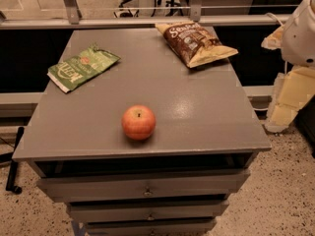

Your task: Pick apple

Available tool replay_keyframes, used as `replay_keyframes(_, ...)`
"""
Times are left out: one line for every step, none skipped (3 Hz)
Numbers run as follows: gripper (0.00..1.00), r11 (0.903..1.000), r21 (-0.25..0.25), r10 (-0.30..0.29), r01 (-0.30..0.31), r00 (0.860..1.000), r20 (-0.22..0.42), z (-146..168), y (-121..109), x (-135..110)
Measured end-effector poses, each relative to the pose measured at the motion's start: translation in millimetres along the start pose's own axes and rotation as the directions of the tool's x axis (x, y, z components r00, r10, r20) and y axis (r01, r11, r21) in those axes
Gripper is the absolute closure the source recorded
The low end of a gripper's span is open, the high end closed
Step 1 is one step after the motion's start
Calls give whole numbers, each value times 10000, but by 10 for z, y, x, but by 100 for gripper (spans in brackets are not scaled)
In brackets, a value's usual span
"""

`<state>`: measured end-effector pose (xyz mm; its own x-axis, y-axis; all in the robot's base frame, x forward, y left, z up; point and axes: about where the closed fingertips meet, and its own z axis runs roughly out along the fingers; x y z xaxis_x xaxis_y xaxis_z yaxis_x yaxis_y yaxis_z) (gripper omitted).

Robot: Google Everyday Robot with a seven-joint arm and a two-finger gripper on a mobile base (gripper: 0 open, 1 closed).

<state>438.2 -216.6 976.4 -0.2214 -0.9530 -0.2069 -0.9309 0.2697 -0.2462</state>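
The apple [139, 122], round, red-orange with a yellowish blush and a small dark stem dimple, sits on the grey cabinet top [197, 117] near its front edge, slightly left of centre. The gripper [285, 104] hangs off the right side of the cabinet, beyond its right edge and well to the right of the apple. It is a pale yellowish part below the white arm joint [301, 33] and is partly cut off by the frame edge. It holds nothing that I can see.
A green snack bag [82, 67] lies at the back left of the cabinet top. A brown and yellow chip bag [195, 44] lies at the back right. Drawers [147, 191] run below the front edge. A rail [147, 21] runs behind the cabinet.
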Motion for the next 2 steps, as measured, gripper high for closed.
replay_keyframes(0, 10000, 2, 0, 0, 10000, 1, 0, 0, 0)
replay_keyframes(0, 10000, -58, 1, 3, 9982, 606, 79, 35, -128)
